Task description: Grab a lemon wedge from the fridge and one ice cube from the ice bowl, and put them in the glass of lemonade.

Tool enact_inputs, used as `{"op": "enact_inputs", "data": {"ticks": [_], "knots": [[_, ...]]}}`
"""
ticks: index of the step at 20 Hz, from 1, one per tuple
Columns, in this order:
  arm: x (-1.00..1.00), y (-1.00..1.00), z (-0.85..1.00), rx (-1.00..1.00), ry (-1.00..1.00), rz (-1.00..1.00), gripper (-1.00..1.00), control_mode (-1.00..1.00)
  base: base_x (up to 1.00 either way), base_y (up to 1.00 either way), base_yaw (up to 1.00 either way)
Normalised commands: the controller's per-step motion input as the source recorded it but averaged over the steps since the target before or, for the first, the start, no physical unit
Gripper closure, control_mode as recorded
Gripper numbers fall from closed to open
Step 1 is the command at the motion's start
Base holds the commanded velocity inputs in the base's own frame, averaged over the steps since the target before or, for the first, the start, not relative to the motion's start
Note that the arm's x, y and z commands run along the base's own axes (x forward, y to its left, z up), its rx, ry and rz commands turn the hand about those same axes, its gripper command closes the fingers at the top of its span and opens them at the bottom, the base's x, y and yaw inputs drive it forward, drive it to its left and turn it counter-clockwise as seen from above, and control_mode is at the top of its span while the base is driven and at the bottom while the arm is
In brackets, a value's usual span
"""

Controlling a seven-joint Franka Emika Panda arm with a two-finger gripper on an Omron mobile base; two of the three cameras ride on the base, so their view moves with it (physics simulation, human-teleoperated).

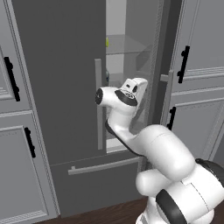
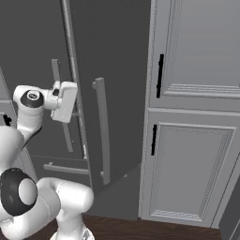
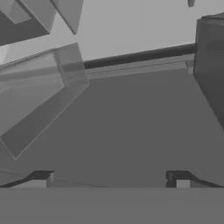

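Left base view shows the fridge [image 1: 57, 87] ajar, the lemon wedge [image 1: 107, 42] on an upper glass shelf [image 1: 127, 43]. Pincer [image 3: 109, 179] released, empty, pointed at the inner side of the open door, below that shelf. Risk: rising carelessly could strike the shelf edge.

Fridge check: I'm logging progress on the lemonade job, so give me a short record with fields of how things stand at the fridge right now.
fridge: one door ajar, glass shelves showing through the gap
lemon wedge: small yellow piece on an upper shelf, not yet taken
pincer: open, holding nothing, pointed at the inner side of the open door
arm: reaching into the door gap, wrist level with the bar handles
bottom drawer: closed
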Motion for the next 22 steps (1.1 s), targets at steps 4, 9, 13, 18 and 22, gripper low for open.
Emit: {"op": "enact_inputs", "data": {"ticks": [4,9,13,18,22], "knots": [[0.0,-0.66,-0.11,-0.01,0.0,-0.12,-1.0,-1.0,0.0,0.0,0.0],[-0.07,-0.8,-0.02,0.0,0.0,-0.15,-1.0,-1.0,0.0,0.0,0.0],[-0.15,-0.84,-0.01,0.0,0.0,-0.16,-1.0,-1.0,0.0,0.0,0.0],[-0.24,-0.82,-0.06,0.0,0.0,-0.15,-1.0,-1.0,0.0,0.0,0.0],[-0.43,-0.71,-0.2,0.0,0.0,-0.14,-1.0,-1.0,0.0,0.0,0.0]]}}
